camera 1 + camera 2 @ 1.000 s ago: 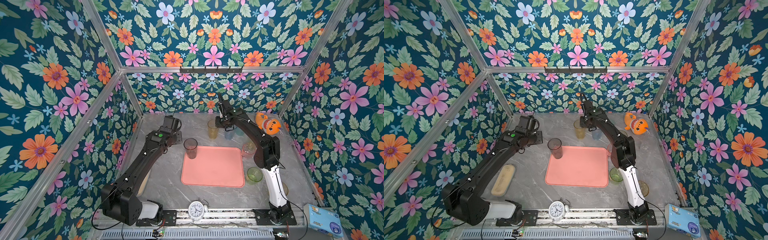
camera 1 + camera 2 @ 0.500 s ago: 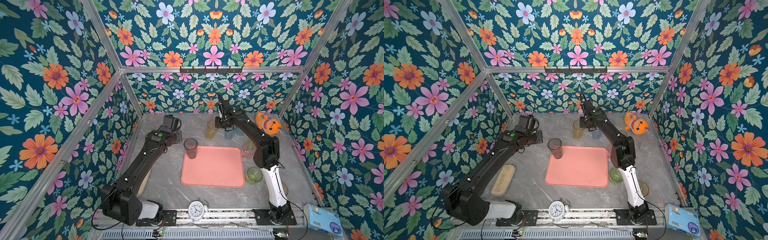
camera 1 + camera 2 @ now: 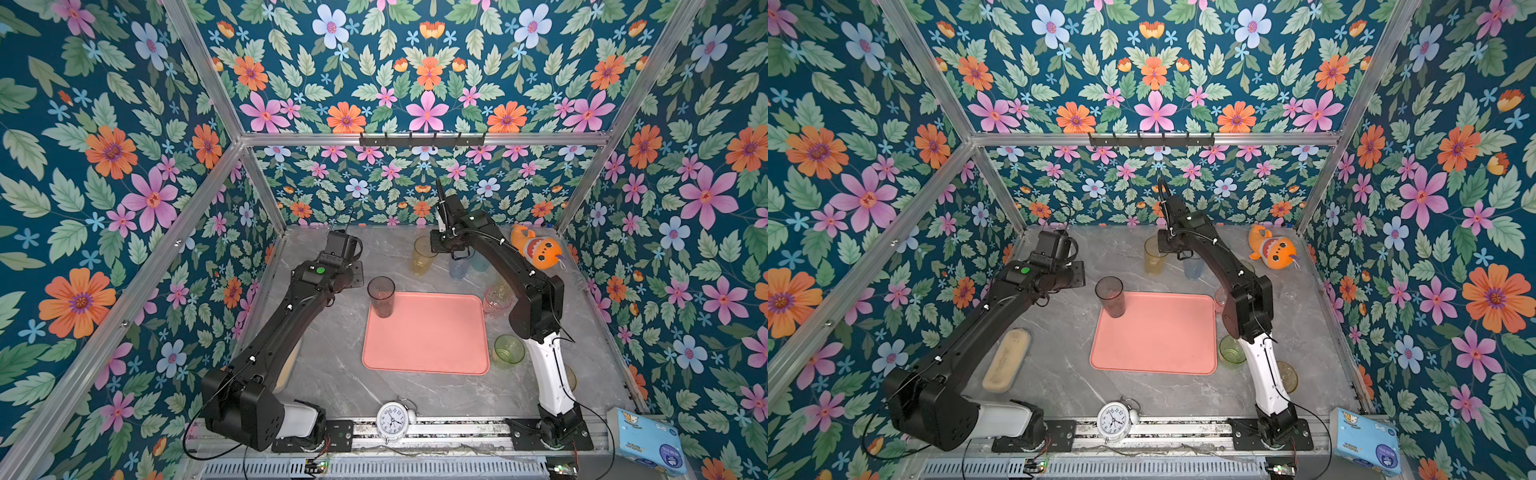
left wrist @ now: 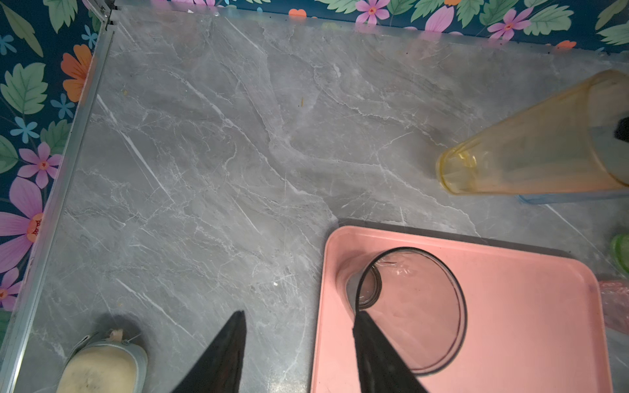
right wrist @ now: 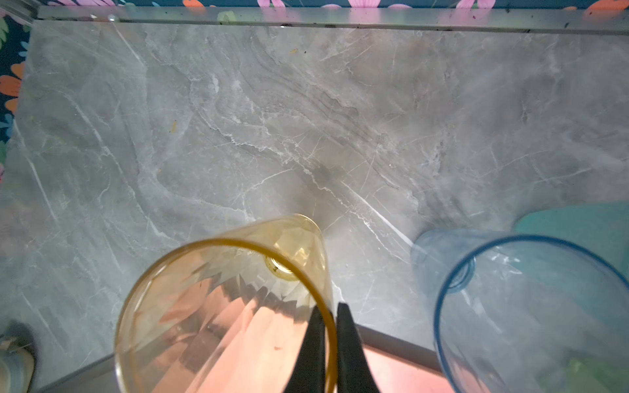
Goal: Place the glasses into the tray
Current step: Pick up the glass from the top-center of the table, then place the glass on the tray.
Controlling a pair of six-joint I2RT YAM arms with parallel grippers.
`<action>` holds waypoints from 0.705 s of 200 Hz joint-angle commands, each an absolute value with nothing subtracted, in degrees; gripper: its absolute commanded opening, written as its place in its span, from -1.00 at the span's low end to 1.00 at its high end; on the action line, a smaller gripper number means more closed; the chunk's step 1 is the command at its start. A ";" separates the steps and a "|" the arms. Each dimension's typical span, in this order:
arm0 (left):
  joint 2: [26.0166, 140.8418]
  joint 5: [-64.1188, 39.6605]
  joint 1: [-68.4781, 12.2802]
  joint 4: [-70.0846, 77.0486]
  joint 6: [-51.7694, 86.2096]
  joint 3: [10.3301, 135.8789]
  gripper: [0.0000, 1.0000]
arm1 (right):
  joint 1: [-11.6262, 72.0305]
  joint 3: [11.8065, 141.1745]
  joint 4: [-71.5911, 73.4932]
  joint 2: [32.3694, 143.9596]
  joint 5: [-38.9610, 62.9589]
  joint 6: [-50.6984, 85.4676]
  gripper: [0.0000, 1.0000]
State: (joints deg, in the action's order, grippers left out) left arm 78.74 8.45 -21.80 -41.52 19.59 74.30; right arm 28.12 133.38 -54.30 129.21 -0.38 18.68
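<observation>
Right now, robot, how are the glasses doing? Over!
Left gripper open, empty. Right gripper shut on amber glass rim. Grey glass standing in tray corner. Blue glass close beside amber one.

Both top views look from high above the front edge, down and twd the back wall (image 3: 415,195), far off, so the whole worktop (image 3: 332,374) fits; they share nearly all the scene. Left wrist cam sits behind the left tool (image 4: 299,313), looks down past its tips, close to worktop. Right wrist cam the same behind the right tool (image 5: 330,306), very near. Both wrist views share the amber glass (image 4: 531,153) at the right tool, and the tray (image 4: 510,289).
</observation>
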 commanded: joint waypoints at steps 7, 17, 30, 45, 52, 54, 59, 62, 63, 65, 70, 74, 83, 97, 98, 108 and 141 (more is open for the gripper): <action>79.63 12.11 -21.55 -40.21 20.50 73.21 0.07 | 29.23 131.48 -56.37 125.28 -1.85 16.88 -1.00; 79.48 12.80 -21.45 -39.22 20.67 72.18 0.07 | 29.51 130.71 -57.02 123.93 -2.09 16.83 -1.00; 79.13 12.60 -20.98 -37.86 20.75 70.93 0.08 | 29.87 129.56 -57.80 122.15 -2.28 16.79 -1.00; 79.10 11.42 -20.36 -36.60 20.91 69.83 0.08 | 30.31 128.15 -58.40 120.03 -2.29 16.69 -1.00; 79.17 11.26 -20.23 -36.27 21.08 69.39 0.07 | 30.56 127.39 -58.68 119.08 -2.36 16.59 -1.00; 79.18 11.25 -20.15 -36.18 21.16 69.29 0.07 | 30.67 127.12 -58.75 118.80 -2.37 16.50 -1.00; 79.21 11.25 -20.04 -35.92 21.37 68.90 0.08 | 30.84 126.48 -58.84 118.12 -2.46 16.34 -1.00; 79.19 11.32 -19.90 -35.75 21.51 68.75 0.08 | 31.05 126.06 -58.88 117.66 -2.46 16.31 -1.00; 79.19 11.33 -19.88 -35.71 21.52 68.74 0.08 | 31.08 125.91 -58.88 117.54 -2.50 16.29 -1.00; 79.21 11.27 -19.85 -35.63 21.53 68.56 0.08 | 31.15 125.63 -58.95 117.28 -2.54 16.24 -1.00; 79.22 11.26 -19.68 -35.32 21.70 68.21 0.07 | 31.30 124.75 -58.97 116.58 -2.67 16.06 -1.00; 79.11 11.29 -19.41 -35.13 21.79 67.95 0.07 | 31.52 124.04 -58.97 116.01 -2.67 15.98 -1.00; 78.97 11.33 -19.07 -34.58 21.97 67.30 0.07 | 31.85 122.63 -59.06 114.58 -2.81 15.74 -1.00; 78.78 11.41 -18.40 -33.80 22.23 66.25 0.08 | 32.46 120.29 -59.28 112.65 -2.82 15.45 -1.00; 78.77 11.42 -18.30 -33.78 22.23 66.17 0.08 | 32.49 120.09 -59.26 112.53 -2.77 15.46 -1.00; 78.62 11.58 -17.77 -33.43 22.48 65.59 0.08 | 32.99 118.14 -59.20 110.90 -2.42 15.42 -1.00; 77.88 11.74 -15.88 -32.44 22.76 64.17 0.08 | 35.49 109.45 -56.15 105.10 -2.02 15.26 -1.00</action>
